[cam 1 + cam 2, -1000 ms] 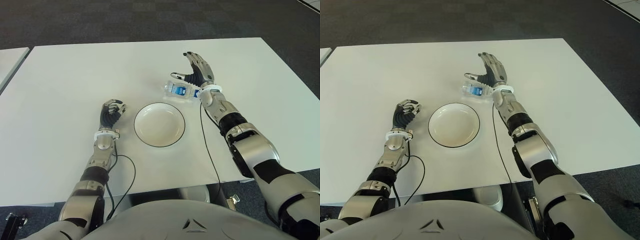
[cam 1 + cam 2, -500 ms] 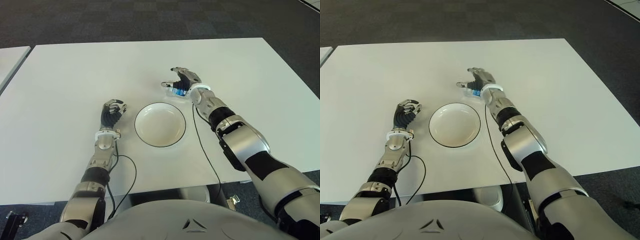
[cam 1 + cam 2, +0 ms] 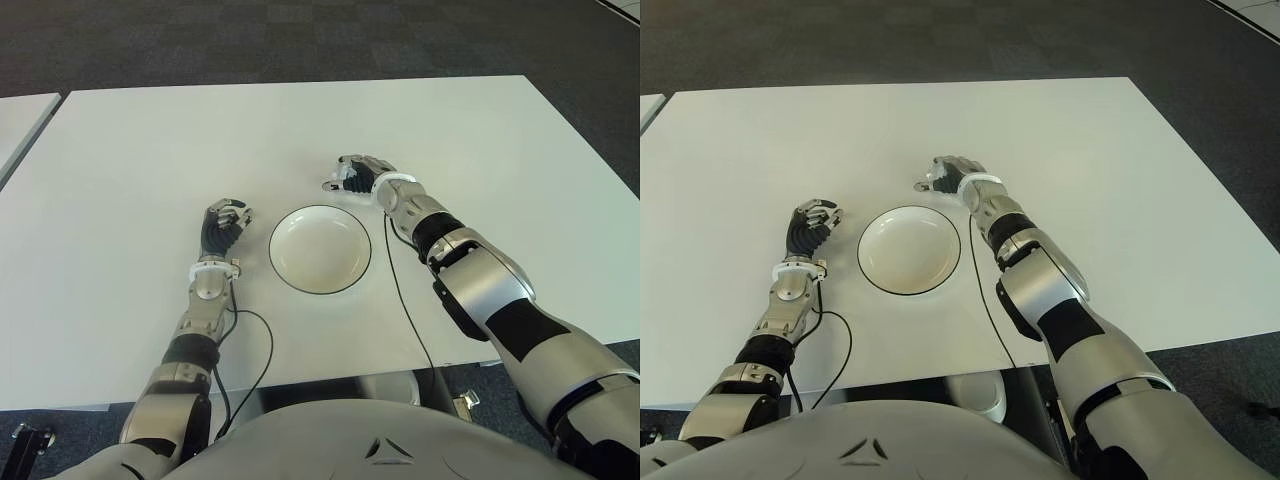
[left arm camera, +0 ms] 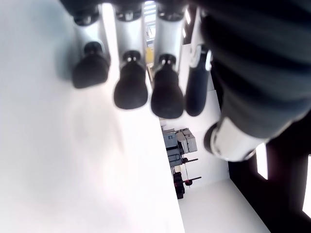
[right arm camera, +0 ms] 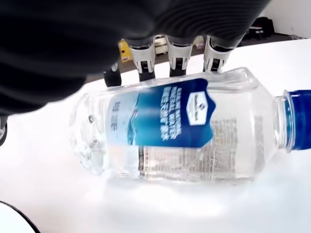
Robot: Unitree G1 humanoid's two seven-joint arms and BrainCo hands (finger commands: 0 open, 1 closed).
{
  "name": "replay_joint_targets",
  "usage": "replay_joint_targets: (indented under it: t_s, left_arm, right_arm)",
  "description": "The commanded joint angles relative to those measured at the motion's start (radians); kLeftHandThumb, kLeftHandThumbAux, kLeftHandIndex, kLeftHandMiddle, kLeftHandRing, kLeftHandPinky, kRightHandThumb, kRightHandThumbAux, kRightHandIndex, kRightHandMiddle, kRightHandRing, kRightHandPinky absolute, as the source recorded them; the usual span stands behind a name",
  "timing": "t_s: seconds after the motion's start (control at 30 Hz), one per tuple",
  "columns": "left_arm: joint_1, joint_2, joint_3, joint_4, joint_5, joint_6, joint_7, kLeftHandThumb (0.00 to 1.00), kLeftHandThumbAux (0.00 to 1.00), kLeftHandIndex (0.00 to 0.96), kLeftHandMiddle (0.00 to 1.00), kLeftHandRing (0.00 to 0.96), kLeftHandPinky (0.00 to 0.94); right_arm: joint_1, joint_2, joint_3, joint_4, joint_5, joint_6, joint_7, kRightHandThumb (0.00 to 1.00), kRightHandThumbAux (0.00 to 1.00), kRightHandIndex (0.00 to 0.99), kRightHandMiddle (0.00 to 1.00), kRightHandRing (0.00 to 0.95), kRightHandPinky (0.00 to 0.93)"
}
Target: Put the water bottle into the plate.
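Observation:
The water bottle (image 5: 170,131) is clear, with a blue label and a blue cap, and lies on its side on the white table (image 3: 150,150). My right hand (image 3: 355,175) covers it just beyond the plate's far right rim, so the eye views barely show it. In the right wrist view the fingers (image 5: 146,63) hang open at the bottle's far side. The white plate (image 3: 320,255) with a dark rim sits at mid-table and holds nothing. My left hand (image 3: 225,222) shows left of the plate, its fingers (image 4: 131,87) curled on nothing.
Thin black cables trail from both wrists across the table, one at the left (image 3: 265,350) and one at the right (image 3: 405,300) of the plate. A second table's corner (image 3: 20,120) shows at the far left. Dark carpet surrounds the table.
My right hand, open and raised by the bottle a second ago, has dropped onto it, its fingers still open. The left hand and plate have not moved.

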Motion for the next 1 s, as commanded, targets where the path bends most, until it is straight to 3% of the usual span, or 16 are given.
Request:
replay_joint_targets:
  t_s: [0.03,0.2,0.4,0.5,1.0]
  left_arm:
    - [0.021,0.000,0.004,0.058,0.000,0.013,-0.008,0.710,0.716,0.439,0.774,0.773,0.770]
    - [0.013,0.004,0.007,0.085,0.002,-0.008,-0.005,0.709,0.716,0.439,0.773,0.773,0.770]
    - [0.005,0.010,0.011,0.111,0.000,-0.030,-0.008,0.709,0.716,0.439,0.772,0.771,0.763]
    - [0.001,0.011,0.013,0.124,-0.001,-0.040,-0.007,0.708,0.716,0.439,0.769,0.768,0.755]
    - [-0.011,0.021,0.017,0.167,0.004,-0.091,0.001,0.707,0.717,0.439,0.756,0.749,0.735]
  right_arm:
    - [-0.004,0.007,0.010,0.021,0.005,0.029,0.074,0.594,0.254,0.000,0.000,0.000,0.000]
    - [-0.012,0.004,0.009,0.026,0.011,0.030,0.153,0.574,0.298,0.000,0.000,0.000,0.018]
    - [-0.012,-0.001,-0.001,0.025,0.020,0.019,0.186,0.540,0.388,0.000,0.000,0.004,0.128]
    - [-0.012,-0.001,-0.007,0.023,0.028,0.018,0.193,0.524,0.442,0.000,0.021,0.052,0.196]
    - [-0.001,-0.005,-0.058,0.005,0.085,0.005,0.163,0.477,0.615,0.125,0.176,0.203,0.311]
